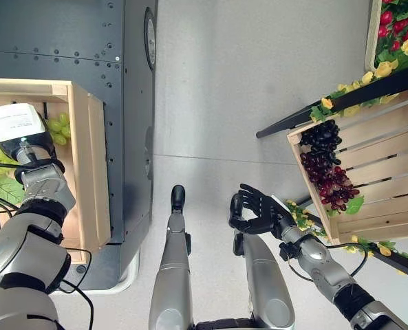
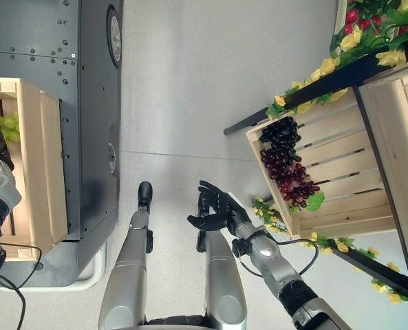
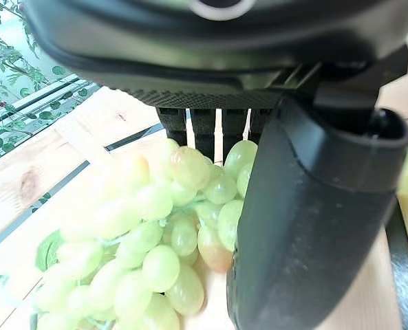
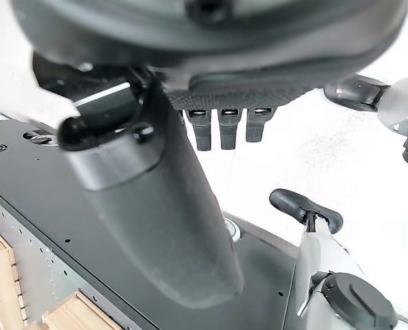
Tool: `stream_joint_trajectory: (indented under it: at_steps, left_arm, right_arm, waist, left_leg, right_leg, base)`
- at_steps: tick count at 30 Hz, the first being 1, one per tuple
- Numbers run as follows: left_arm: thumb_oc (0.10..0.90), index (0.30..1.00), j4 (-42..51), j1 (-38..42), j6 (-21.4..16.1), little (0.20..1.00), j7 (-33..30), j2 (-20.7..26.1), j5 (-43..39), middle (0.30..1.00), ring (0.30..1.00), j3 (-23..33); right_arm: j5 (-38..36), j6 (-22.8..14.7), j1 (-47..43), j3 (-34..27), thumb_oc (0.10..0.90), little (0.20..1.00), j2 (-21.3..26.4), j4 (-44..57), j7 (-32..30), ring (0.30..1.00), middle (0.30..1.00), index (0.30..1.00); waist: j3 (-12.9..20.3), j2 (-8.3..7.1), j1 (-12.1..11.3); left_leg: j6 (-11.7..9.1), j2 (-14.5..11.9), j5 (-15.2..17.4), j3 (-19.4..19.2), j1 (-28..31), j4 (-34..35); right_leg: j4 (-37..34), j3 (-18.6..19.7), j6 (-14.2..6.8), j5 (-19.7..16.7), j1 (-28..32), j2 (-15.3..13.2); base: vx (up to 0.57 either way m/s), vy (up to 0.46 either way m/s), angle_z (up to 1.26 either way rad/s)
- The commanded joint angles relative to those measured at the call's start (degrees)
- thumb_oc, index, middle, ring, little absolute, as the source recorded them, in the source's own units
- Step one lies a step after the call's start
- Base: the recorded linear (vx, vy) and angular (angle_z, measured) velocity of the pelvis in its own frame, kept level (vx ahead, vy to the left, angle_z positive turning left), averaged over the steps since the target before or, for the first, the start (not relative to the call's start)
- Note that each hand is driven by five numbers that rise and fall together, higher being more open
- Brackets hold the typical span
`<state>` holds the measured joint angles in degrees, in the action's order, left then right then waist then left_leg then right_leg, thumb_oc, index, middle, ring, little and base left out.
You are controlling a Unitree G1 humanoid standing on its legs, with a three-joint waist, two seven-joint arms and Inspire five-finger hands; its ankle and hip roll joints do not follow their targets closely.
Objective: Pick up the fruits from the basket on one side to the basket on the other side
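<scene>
We see our left hand (image 3: 314,227) down in the left crate (image 1: 90,172), its fingers (image 3: 204,127) and thumb reaching over a bunch of green grapes (image 3: 155,234) lying on the slats; we cannot tell whether they grip it. Our right hand (image 1: 259,212) hangs over the floor (image 1: 259,82) between the crates, fingers loosely spread and holding nothing. Dark grapes (image 1: 327,172) lie in the right crate (image 1: 389,172).

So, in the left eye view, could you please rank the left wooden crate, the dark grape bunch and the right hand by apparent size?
1. Left wooden crate, clearly largest.
2. Dark grape bunch.
3. Right hand, which looks close in size to the grapes; it sits nearer the camera, so that order is unsure.
</scene>
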<state>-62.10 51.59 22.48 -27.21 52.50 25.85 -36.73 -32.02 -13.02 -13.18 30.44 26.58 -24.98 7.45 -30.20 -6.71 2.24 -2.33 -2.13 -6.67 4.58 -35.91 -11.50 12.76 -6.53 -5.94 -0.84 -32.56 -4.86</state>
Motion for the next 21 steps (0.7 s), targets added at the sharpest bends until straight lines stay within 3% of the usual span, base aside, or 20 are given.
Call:
stream_joint_trajectory:
  at_steps: [1, 6, 14, 18, 21]
  left_arm:
    - [0.4, 0.3, -1.7, -2.4, -3.2, 0.3, -3.2, 1.1, -2.6, 0.3, 0.3, 1.9]
    - [0.4, 0.3, 2.9, -5.4, -9.9, 0.3, -11.8, 1.8, -6.1, 0.3, 0.3, 7.9]
    - [0.4, 0.3, 12.2, -14.3, -20.7, 0.3, -19.1, -0.1, -13.2, 0.3, 0.3, 19.2]
    - [0.4, 0.3, 18.0, -21.4, -22.7, 0.3, -20.8, -2.6, -13.0, 0.3, 0.3, 24.7]
    - [0.4, 0.3, 23.2, -27.9, -24.0, 0.3, -22.6, -4.1, -13.5, 0.3, 0.3, 28.1]
  right_arm:
    - [-2.1, -5.0, 2.0, -0.1, 0.8, 0.9, 2.8, 5.6, -0.9, 0.9, 0.9, 0.9]
    - [-1.5, -5.5, 3.5, -0.8, 0.8, 0.9, 2.6, 6.3, -1.4, 0.9, 0.9, 0.9]
    - [-0.2, -6.3, 6.0, -2.6, 0.8, 0.9, 0.7, 7.0, -2.6, 0.9, 0.9, 0.9]
    - [0.5, -6.2, 7.4, -4.3, 0.8, 0.9, -0.3, 7.4, -2.3, 0.9, 0.9, 0.9]
    - [1.2, -5.8, 9.2, -5.5, 0.8, 0.9, -0.6, 8.0, -1.8, 0.9, 0.9, 0.9]
  waist:
    - [0.4, -1.24, 0.0]
    - [0.4, -0.79, -1.1]
    - [0.4, 0.33, -3.3]
    - [0.7, 1.26, -4.6]
    - [3.1, 2.11, -5.2]
  left_leg:
    - [5.2, 3.6, 2.8, -3.9, 1.6, -1.9]
    - [5.1, 3.8, 2.8, -3.5, 3.8, -0.9]
    - [4.9, 4.3, 3.0, -2.8, 9.0, 1.6]
    - [4.7, 4.4, 3.0, -2.1, 13.4, 3.8]
    - [4.3, 4.3, 2.7, -1.5, 16.3, 6.2]
  right_leg:
    - [-1.2, 1.2, 2.2, -5.1, 2.3, 1.5]
    - [-1.6, 0.5, 2.3, -4.3, 4.4, 1.3]
    - [-2.5, -0.6, 2.5, -2.9, 9.2, 0.8]
    - [-3.7, -1.1, 2.5, -2.2, 13.2, 0.6]
    - [-5.3, -1.4, 2.6, -1.7, 16.1, 0.6]
  base:
    - [-0.01, -0.036, 0.01]
    - [0.0, -0.064, 0.01]
    - [0.0, -0.085, 0.02]
    - [0.01, -0.084, 0.01]
    - [0.05, -0.049, 0.0]
